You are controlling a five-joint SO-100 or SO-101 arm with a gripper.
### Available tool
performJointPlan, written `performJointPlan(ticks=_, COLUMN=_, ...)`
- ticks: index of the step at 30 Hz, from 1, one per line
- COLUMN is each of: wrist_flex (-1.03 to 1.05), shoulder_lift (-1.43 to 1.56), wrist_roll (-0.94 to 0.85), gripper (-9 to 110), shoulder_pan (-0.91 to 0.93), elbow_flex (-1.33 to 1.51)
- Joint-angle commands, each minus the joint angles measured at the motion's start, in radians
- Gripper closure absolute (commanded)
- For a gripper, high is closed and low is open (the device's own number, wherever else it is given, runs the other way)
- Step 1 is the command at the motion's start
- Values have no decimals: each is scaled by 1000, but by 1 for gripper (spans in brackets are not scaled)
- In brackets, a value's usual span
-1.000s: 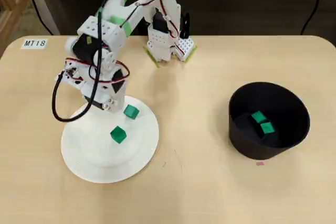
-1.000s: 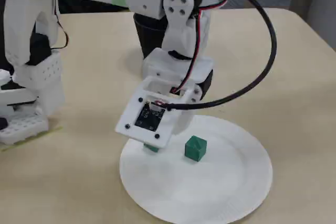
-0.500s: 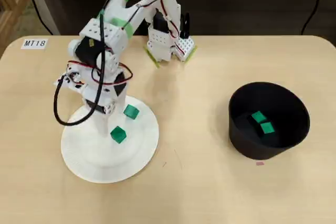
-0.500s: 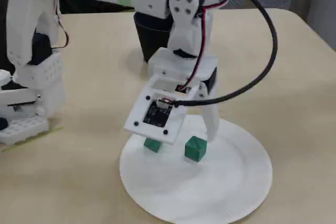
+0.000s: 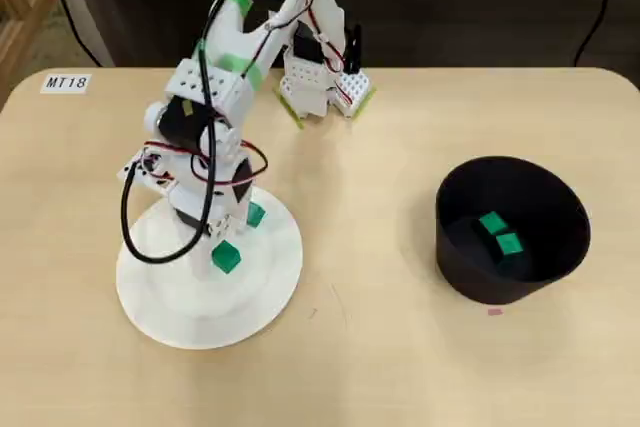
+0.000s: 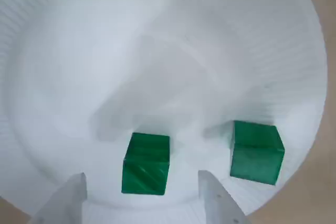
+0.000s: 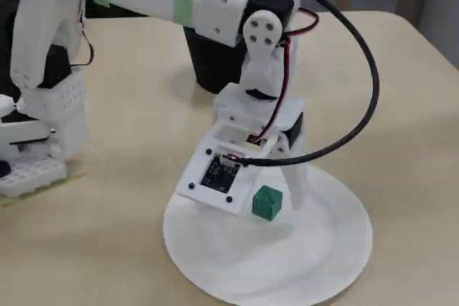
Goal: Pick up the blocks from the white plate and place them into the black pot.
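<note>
Two bright green blocks lie on the white plate [image 5: 270,292]. In the wrist view one block [image 6: 146,163] sits between my fingertips and the other block [image 6: 256,152] lies to its right. My gripper [image 6: 142,177] is open, low over the plate, its jaws either side of the first block with gaps on both sides. In the overhead view these blocks [image 5: 226,257] [image 5: 256,214] show beside the gripper [image 5: 222,239]. The fixed view shows one block [image 7: 267,202] next to a finger [image 7: 295,177]. Two more blocks [image 5: 492,224] [image 5: 509,243] lie in the black pot [image 5: 560,247].
The arm's base [image 5: 320,87] stands at the table's far edge. A label reading MT18 [image 5: 66,82] is at the far left corner. The pot stands well to the right of the plate in the overhead view, with bare table [image 5: 370,247] between them.
</note>
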Motion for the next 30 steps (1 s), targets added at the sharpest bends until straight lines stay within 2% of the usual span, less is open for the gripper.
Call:
performJointPlan(ticks=1, wrist_flex=-14, shoulder_lift=3, wrist_roll=9, gripper=73, shoulder_pan=-3, elbow_flex=-14)
performJointPlan(ticks=14, wrist_flex=-66, shoulder_lift=-32, wrist_roll=18, gripper=78, shoulder_pan=-12, elbow_flex=-14)
performJointPlan(ticks=16, wrist_flex=-80, shoulder_lift=-37, wrist_roll=21, gripper=82, shoulder_pan=-12, elbow_flex=-14)
performJointPlan(ticks=21, wrist_flex=-117, shoulder_lift=-57, wrist_roll=34, gripper=103, shoulder_pan=-9, elbow_flex=-18)
performJointPlan(ticks=30, wrist_flex=-147, shoulder_lift=37, wrist_roll=2, gripper=104, shoulder_pan=-15, elbow_flex=-66)
